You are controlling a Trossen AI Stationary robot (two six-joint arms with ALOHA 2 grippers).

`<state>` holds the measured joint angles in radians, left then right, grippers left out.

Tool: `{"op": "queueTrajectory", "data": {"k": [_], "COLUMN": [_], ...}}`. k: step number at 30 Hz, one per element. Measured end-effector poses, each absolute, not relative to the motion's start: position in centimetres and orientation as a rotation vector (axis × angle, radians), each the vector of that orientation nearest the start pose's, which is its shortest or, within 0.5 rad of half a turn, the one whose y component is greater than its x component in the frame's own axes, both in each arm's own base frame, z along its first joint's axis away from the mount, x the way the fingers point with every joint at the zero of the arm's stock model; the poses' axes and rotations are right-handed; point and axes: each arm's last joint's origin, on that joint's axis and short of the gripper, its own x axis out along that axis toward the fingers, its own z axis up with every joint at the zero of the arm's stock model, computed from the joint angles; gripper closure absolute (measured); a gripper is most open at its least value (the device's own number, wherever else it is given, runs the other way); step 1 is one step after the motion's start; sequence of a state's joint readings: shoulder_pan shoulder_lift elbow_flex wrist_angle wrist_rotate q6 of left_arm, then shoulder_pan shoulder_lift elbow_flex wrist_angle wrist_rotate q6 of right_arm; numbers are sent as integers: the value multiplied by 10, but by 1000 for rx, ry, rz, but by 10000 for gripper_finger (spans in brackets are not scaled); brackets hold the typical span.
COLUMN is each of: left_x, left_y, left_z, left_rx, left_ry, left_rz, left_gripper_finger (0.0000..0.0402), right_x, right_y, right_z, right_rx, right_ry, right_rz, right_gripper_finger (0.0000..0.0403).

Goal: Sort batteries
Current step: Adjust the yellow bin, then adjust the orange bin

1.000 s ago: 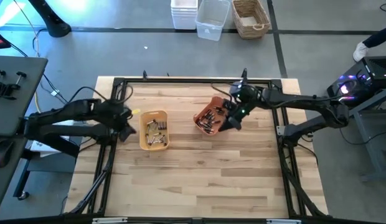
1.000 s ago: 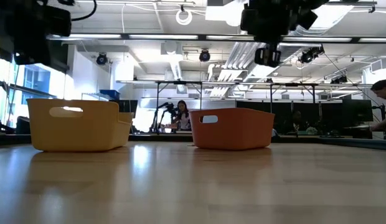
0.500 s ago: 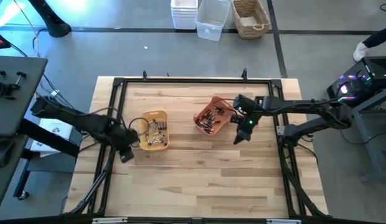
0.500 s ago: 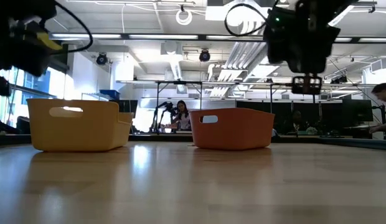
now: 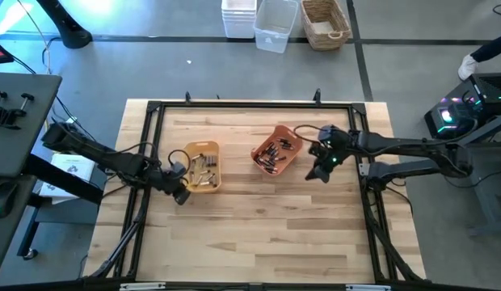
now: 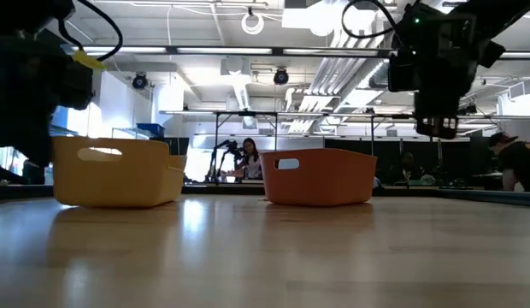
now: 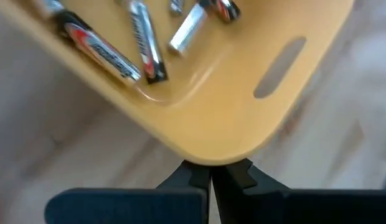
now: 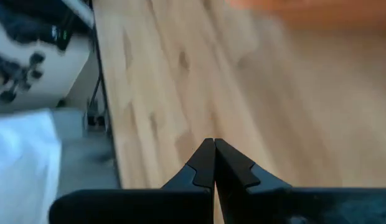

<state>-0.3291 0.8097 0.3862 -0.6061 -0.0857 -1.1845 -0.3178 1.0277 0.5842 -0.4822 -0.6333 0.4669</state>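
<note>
Two trays sit on the wooden table point(image 5: 258, 226), side by side about midway between its near and far edges. The yellow tray point(image 5: 201, 168), on the left, holds a loose scatter of batteries point(image 5: 203, 167) too jumbled to count from above; the left wrist view shows at least four of them lying on its floor. The orange tray point(image 5: 276, 151), on the right and slightly farther back, holds a denser heap of dark batteries point(image 5: 275, 152), also too many to count.

The left gripper point(image 5: 180, 194), fingers pressed together and empty, sits just off the yellow tray's near-left corner. The right gripper point(image 5: 318, 172), likewise closed and empty, hangs just right of the orange tray.
</note>
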Motion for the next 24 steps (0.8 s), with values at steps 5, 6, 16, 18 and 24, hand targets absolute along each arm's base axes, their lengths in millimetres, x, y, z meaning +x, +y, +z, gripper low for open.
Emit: {"op": "queueTrajectory", "data": {"k": [5, 6, 16, 18, 24], "left_x": [133, 134, 156, 160, 157], "left_y": [-31, -28, 7, 13, 12], "left_z": [165, 165, 161, 159, 159], "left_rx": [-837, -839, -705, -741, -754], "left_ry": [914, 899, 758, 776, 894], "left_rz": [508, 532, 688, 666, 481], "left_gripper_finger": [401, 401, 401, 401, 401], "right_x": [189, 189, 186, 182, 179], "right_y": [-51, -53, -77, -81, -97], "right_z": [211, 211, 200, 196, 181], "right_rx": [797, 784, 690, 680, 617], "right_ry": [782, 772, 784, 816, 903], "right_rz": [34, 27, -51, -69, -205], "right_gripper_finger": [403, 403, 403, 403, 403]}}
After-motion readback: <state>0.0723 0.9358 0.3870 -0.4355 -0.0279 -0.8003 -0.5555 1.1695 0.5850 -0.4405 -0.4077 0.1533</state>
